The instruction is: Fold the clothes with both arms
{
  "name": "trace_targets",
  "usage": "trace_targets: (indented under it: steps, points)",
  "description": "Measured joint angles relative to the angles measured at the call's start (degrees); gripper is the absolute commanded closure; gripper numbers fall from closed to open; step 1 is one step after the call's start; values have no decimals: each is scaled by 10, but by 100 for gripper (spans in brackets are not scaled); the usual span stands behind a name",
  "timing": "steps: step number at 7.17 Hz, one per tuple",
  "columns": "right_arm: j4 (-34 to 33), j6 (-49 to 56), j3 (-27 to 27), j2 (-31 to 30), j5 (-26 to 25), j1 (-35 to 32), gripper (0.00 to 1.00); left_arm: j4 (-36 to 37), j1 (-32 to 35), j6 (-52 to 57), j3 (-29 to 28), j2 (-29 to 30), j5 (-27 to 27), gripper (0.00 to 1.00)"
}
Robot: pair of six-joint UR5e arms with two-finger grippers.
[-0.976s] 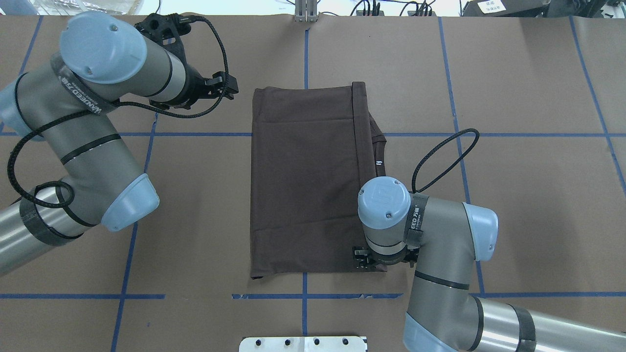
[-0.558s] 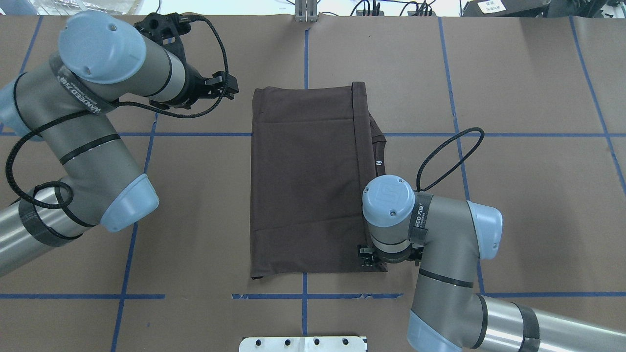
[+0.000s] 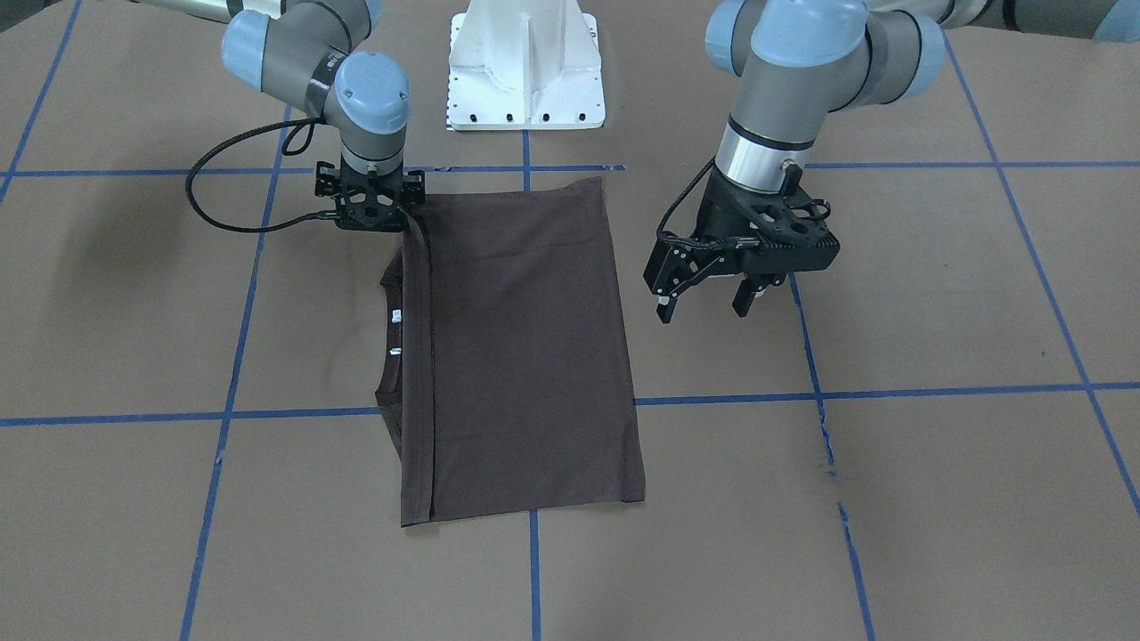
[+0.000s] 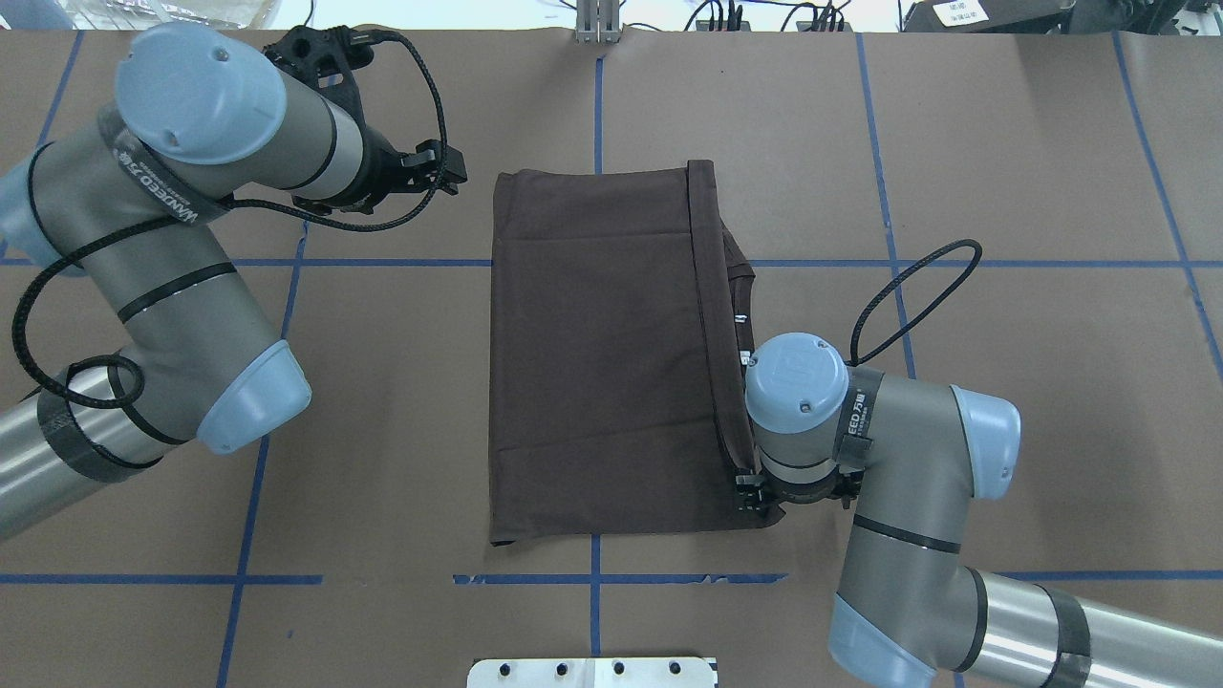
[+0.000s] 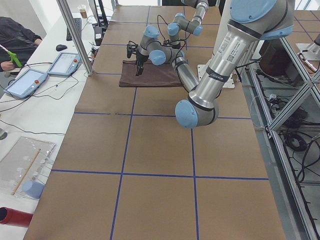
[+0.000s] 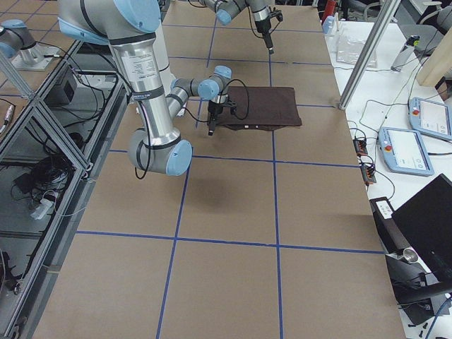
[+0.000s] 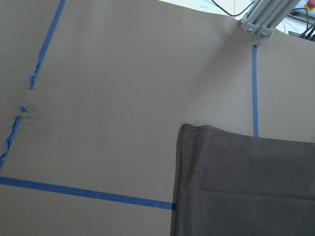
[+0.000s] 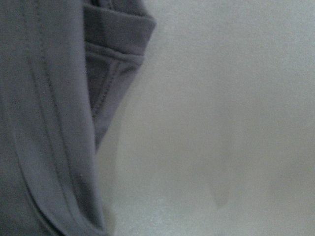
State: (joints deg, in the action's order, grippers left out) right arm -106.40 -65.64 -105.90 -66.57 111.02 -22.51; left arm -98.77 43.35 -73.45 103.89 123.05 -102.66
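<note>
The dark brown T-shirt (image 4: pixel 602 363) lies folded into a rectangle at the table's middle, with its collar and white neck tags (image 3: pixel 394 313) peeking out at its right edge. My right gripper (image 3: pixel 374 214) points straight down at the shirt's near right corner and is open at the hem there, which slants toward it. In the overhead view this gripper (image 4: pixel 760 497) is mostly hidden under its wrist. The right wrist view shows only hem fabric (image 8: pixel 44 123) and table. My left gripper (image 3: pixel 704 307) is open and empty, hovering left of the shirt's far left corner (image 7: pixel 192 132).
The white base block (image 3: pixel 525 71) stands at the robot's edge of the table. Blue tape lines (image 4: pixel 382 262) cross the brown table cover. An aluminium post (image 4: pixel 597 24) stands at the far edge. Tablets (image 5: pixel 25 82) lie on a side bench.
My right gripper has moved to the right, dragging the shirt's near right hem corner with it, so the hem line now slants. The left arm has not moved.
</note>
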Motion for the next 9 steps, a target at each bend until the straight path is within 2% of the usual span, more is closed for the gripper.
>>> trace_targets:
  steps: [3, 5, 7, 9]
  points:
    - [3, 1, -27, -36, -6, -3, 0, 0, 0, 0, 0, 0, 0, 0]
    - [17, 0, -31, -29, -9, -20, 0, 0, -1, -1, 0, 0, 0, 0]
    - [105, -1, -35, -11, -10, -62, 0, -5, -20, -37, 3, -14, -21, 0]
    - [213, -5, -37, -7, -11, -95, 0, -25, -71, -156, 9, -29, -43, 0]
